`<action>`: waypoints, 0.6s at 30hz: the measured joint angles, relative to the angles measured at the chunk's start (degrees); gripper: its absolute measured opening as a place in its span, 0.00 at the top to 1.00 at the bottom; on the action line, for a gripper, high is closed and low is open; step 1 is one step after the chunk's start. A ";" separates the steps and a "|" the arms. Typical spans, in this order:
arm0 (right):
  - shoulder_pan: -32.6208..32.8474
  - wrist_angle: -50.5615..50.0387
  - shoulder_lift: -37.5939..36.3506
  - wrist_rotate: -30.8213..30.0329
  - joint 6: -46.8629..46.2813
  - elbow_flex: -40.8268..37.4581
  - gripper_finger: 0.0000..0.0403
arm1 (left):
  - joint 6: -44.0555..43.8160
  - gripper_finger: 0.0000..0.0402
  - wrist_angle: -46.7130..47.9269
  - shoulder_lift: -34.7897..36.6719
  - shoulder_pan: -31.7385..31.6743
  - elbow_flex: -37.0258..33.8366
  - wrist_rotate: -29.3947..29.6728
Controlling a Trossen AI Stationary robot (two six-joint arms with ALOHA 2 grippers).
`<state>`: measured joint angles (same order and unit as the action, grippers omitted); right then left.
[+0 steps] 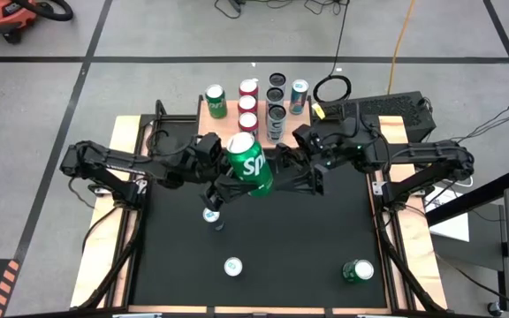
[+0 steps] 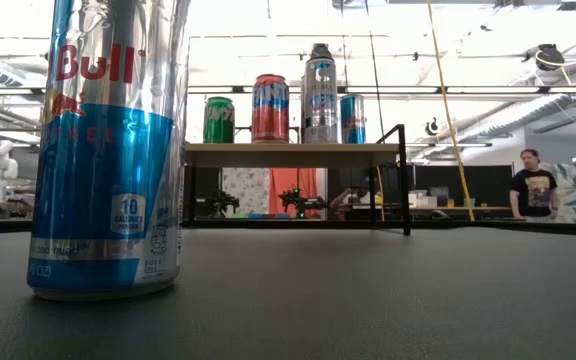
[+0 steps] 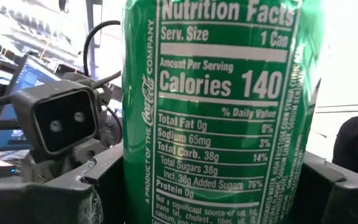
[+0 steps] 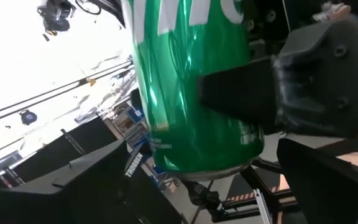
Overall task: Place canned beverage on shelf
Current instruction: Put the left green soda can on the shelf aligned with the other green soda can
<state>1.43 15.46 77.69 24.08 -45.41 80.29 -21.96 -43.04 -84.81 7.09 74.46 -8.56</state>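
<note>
Two grippers meet above the middle of your black table [image 1: 263, 247]: the left gripper [image 1: 241, 181] clamps the green Sprite can [image 1: 249, 163], lifted and tilted in the air, while the right gripper [image 1: 300, 172] stands spread wide just beside it. Behind them you see the shelf [image 1: 228, 113] at the table's far edge, carrying several upright cans. Three more cans stand on the table nearer you, including a Red Bull can [image 2: 108, 150].

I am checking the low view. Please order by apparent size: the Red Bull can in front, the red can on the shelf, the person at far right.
1. Red Bull can: largest by far, but only because it stands nearest the camera.
2. Red can on the shelf and the person: alike in apparent height, so no ranking.
</note>
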 joint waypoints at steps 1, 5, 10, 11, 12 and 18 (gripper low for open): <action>-0.02 -0.11 0.04 0.02 0.00 0.00 0.02 | -0.04 0.25 0.06 0.00 0.00 -0.02 0.00; -0.08 -0.22 0.04 0.02 -0.45 0.00 0.02 | -0.16 0.25 -0.15 0.02 -0.04 -0.02 0.37; -0.09 -0.94 0.04 0.16 -2.84 0.00 0.04 | -2.37 0.25 3.67 0.02 -0.12 -0.02 0.62; -0.09 -1.13 0.04 0.19 -2.74 0.00 0.04 | -3.27 0.25 4.00 0.02 -0.24 -0.02 0.59; -0.09 -1.13 0.04 0.17 -2.61 0.00 0.04 | -4.26 0.25 4.06 0.02 -0.34 -0.02 0.54; -0.11 -1.31 -0.35 0.67 -3.00 0.00 0.04 | -6.25 0.25 4.38 0.02 -0.40 -0.02 0.11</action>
<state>1.32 14.16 77.34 24.74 -48.40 80.29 -28.20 -38.66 -84.79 6.69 74.43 -8.45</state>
